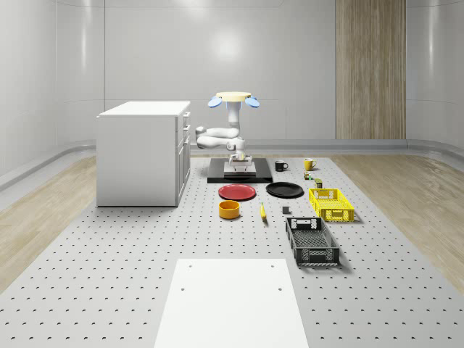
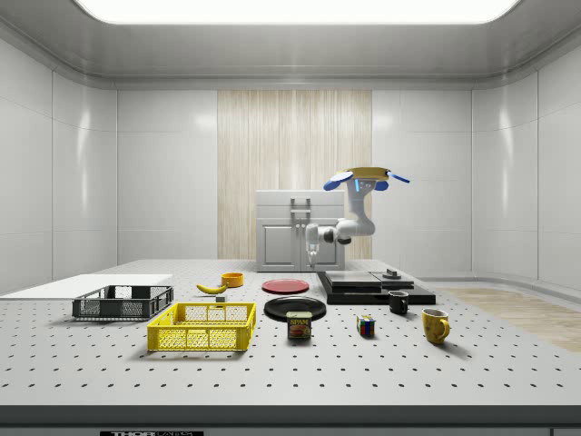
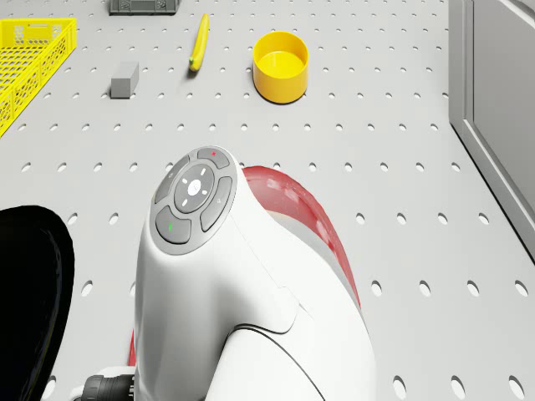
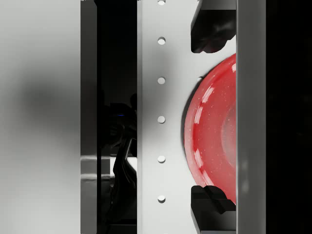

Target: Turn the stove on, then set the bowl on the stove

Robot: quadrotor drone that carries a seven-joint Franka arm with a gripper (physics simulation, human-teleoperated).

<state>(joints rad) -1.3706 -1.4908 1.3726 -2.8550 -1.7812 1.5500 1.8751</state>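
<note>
Four views, and you need all of them. Whole-scene view: the drone point(image 1: 232, 98) hovers in the air over the black stove point(image 1: 240, 175), just beside the white cabinet point(image 1: 143, 154), with the arm folded down and the end effector point(image 1: 238, 156) hanging above the stove. The side view puts the end effector point(image 2: 311, 260) pointing down at the stove's point(image 2: 368, 284) edge on the red plate's point(image 2: 286, 285) side, clear of the counter point(image 2: 454, 363). That height gap is something you can't read from the whole-scene view. The wrist view settles the end effector point(image 4: 212, 117): its two fingers point(image 4: 212, 29) stand wide apart with nothing between them, and the red plate point(image 4: 214, 136) lies below on the perforated counter. The other views don't resolve the fingers. The yellow bowl point(image 1: 229, 209) sits upright on the counter, apart from the stove, beyond the red plate point(image 1: 237, 191) and near the banana point(image 1: 262, 212). The drone view gives you the best look at it: the bowl point(image 3: 281, 65) is empty, with the banana point(image 3: 199, 42) and a small grey block point(image 3: 124, 79) alongside, and the arm's button-panel link point(image 3: 194, 196) covers part of the red plate point(image 3: 301, 217). Only the side view lets you make out the can point(image 2: 299, 325) and the colour cube point(image 2: 365, 325), near the black mug point(image 2: 398, 302) and the yellow mug point(image 2: 435, 324). The black plate point(image 1: 284, 190), yellow basket point(image 1: 330, 204) and black basket point(image 1: 312, 241) sit on the whole-scene view's right.
</note>
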